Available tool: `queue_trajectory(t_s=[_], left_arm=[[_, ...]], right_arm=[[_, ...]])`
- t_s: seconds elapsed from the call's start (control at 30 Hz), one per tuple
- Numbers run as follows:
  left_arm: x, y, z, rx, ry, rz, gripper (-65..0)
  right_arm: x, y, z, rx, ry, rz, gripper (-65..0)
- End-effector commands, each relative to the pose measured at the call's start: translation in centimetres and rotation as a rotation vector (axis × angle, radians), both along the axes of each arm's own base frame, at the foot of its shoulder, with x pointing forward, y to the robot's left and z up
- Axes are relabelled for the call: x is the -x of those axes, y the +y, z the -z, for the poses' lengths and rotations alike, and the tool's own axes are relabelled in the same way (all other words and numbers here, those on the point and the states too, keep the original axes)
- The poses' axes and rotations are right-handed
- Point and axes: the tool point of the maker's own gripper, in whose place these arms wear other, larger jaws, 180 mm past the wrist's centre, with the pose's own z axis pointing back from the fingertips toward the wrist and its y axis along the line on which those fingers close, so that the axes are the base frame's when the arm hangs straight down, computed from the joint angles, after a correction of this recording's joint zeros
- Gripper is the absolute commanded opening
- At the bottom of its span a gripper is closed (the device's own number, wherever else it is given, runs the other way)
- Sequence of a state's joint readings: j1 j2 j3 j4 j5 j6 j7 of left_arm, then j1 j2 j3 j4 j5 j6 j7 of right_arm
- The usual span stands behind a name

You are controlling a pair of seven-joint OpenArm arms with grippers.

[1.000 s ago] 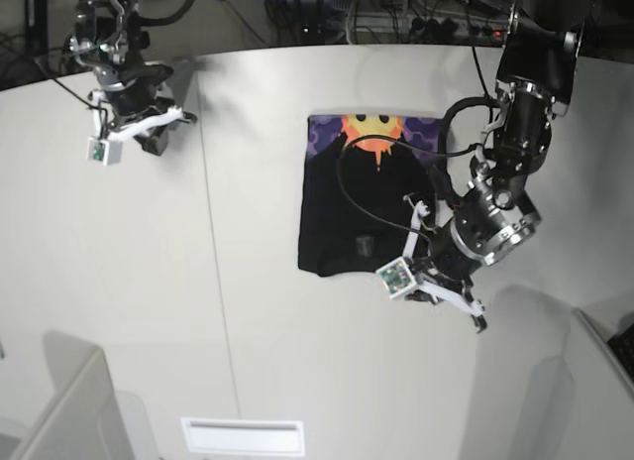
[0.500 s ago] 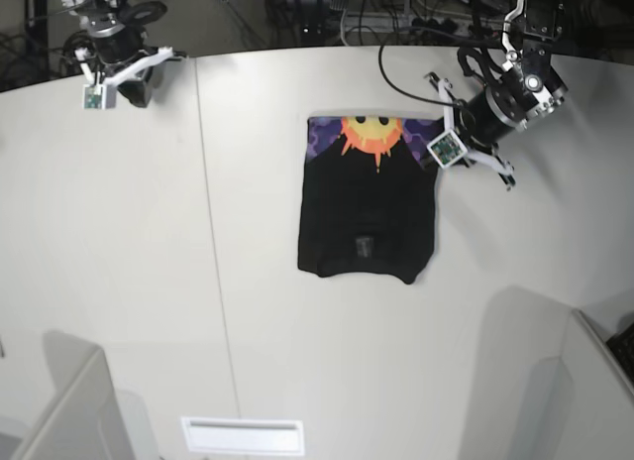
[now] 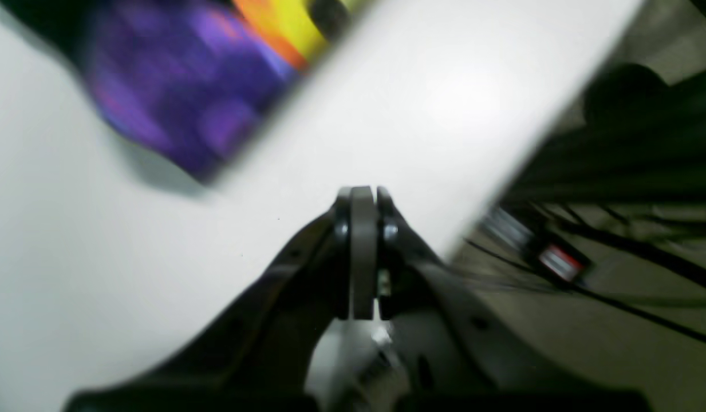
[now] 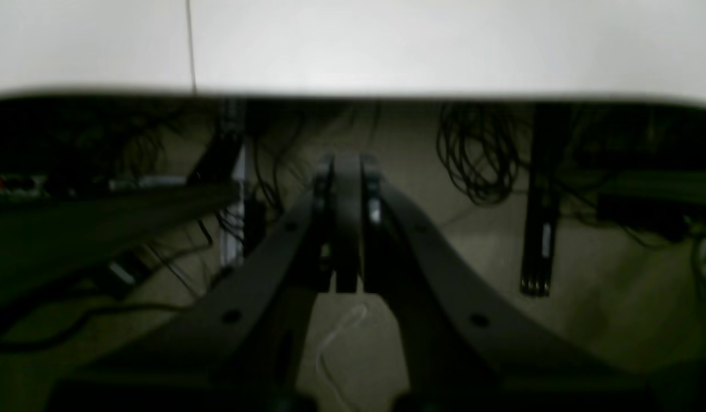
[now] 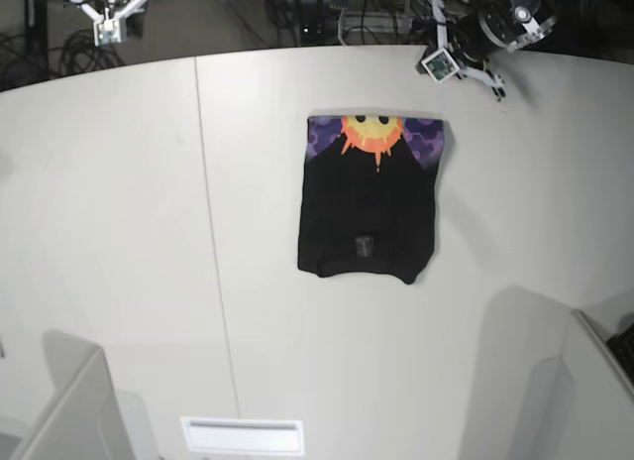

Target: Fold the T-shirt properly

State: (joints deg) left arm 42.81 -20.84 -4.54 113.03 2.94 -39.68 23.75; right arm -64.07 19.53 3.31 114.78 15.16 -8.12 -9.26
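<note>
T-shirt folded into a compact upright rectangle near the middle of the worktop, black side up over most of it, sun face and purple print showing in a band along the far edge. Edges roughly straight, side folds tucked in, lower hem slightly curved; no sleeve sticking out in the base view. Judged from this, folding essentially done, at most a small tidy of the lower edge left. Left gripper clamped together with nothing between the jaws, well clear of the cloth, above the worktop's far edge, printed corner just visible to its upper left. Right gripper likewise pinched closed and empty, off beyond the far edge over cables on the floor. Neither touching the garment.
</note>
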Motion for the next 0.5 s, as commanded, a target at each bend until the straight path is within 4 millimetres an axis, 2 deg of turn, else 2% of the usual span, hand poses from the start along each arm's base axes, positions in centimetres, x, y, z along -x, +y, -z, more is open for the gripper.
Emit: queue_trajectory(t_s=[0.0, 0.1, 0.27, 0.37, 0.47], left_arm=[[1.2, -0.4, -0.3, 0.023, 0.019, 0.008, -65.0], [4.3, -0.3, 0.7, 0.024, 0.104, -0.002, -65.0], [7.6, 0.5, 3.2, 0.020, 0.224, -0.054, -65.0], [8.9, 1.2, 5.2, 0.001, 0.276, -0.127, -65.0], [10.9, 0.5, 7.4, 0.002, 0.353, -0.128, -65.0]], right_arm=[[1.0, 0.8, -0.2, -0.016, 0.019, -0.019, -65.0], [4.5, 3.0, 1.3, -0.066, 0.174, -0.049, -65.0], [8.8, 7.1, 3.0, -0.148, 0.408, -0.106, -65.0], [10.5, 8.3, 4.6, -0.163, 0.492, -0.136, -65.0], [11.9, 7.9, 7.2, -0.138, 0.571, -0.152, -65.0]])
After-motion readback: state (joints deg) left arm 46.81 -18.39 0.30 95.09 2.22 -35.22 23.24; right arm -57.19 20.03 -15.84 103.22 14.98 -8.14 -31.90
